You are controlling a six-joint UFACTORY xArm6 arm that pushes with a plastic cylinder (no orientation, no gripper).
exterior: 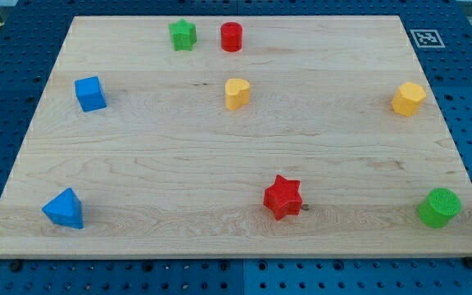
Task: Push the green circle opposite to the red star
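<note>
My tip does not show anywhere in the camera view, so I cannot tell where it sits relative to the blocks, and there are no jaws on this rod to be open or closed.

The green circle [439, 206] stands at the near right corner of the wooden board [138, 156], close to the right edge and to the near edge. The red star [283, 197] lies to its left, well apart from it and about as near; the bare board between the two holds no other block.

The yellow hexagon [409, 98] sits by the right edge, farther back than the green circle and well apart from it. Toward the middle of the board, farther back, rests a yellow heart [237, 93]. At the far edge, a green star [183, 34] and a red cylinder [232, 37] stand near each other, the green one on the left. On the left side a blue cube [90, 93] sits farther back, and a blue triangle [64, 209] occupies the near left corner. A black-and-white marker [425, 38] lies just off the board's far right corner.
</note>
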